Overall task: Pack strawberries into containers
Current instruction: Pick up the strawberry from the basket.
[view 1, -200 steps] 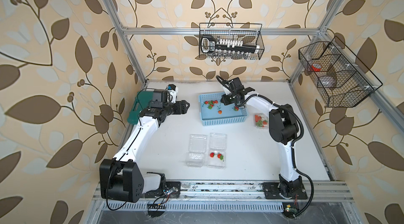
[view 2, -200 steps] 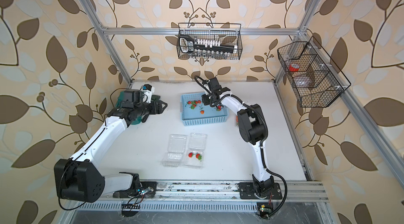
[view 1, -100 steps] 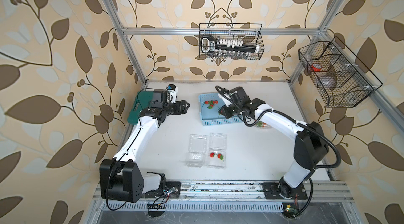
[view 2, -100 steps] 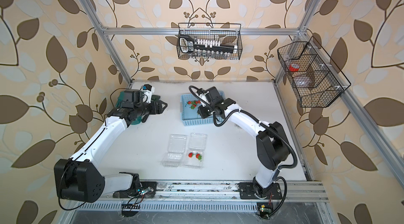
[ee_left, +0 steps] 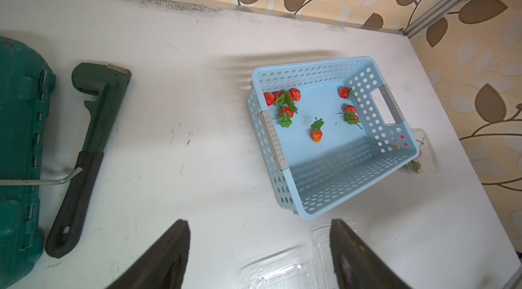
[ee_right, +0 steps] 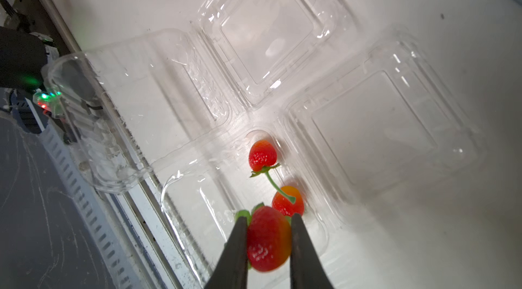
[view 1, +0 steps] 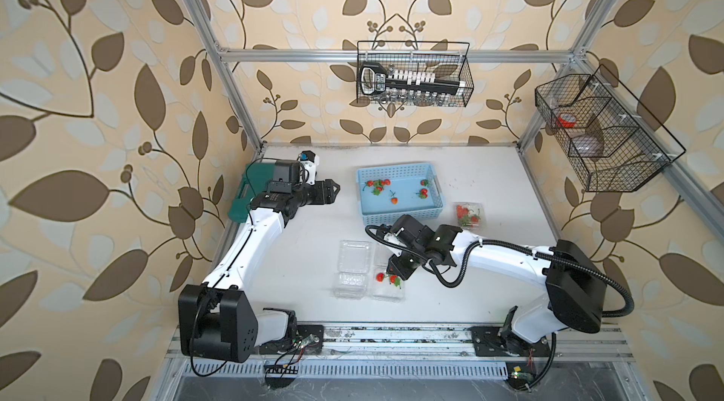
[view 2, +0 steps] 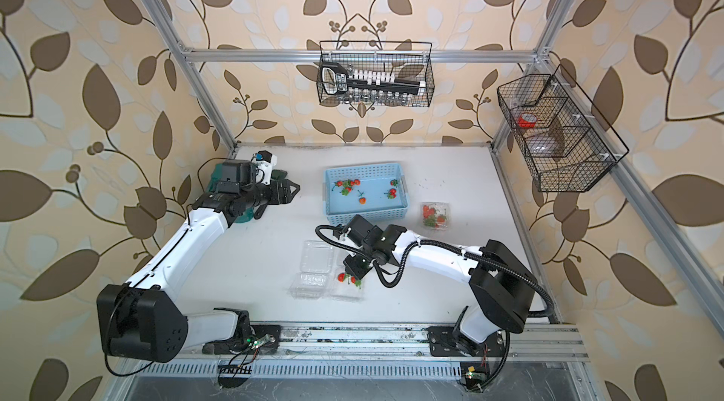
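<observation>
One white table (view 1: 313,246), scuffed, boxed in by leaf-print wallpaper (view 1: 117,105) and an aluminium frame (view 1: 294,53). Left arm stretched toward the back, near the green case (view 1: 243,199). Left gripper (ee_left: 259,225) jaws apart, empty, over bare table. Right arm bent across the front, wrist angled down. Right gripper (ee_right: 269,220) clamped on a strawberry (ee_right: 268,245), just above an open container (ee_right: 197,211) with two berries (ee_right: 262,155) inside. Loose strawberries (view 1: 378,185) in the blue basket (view 1: 399,215).
</observation>
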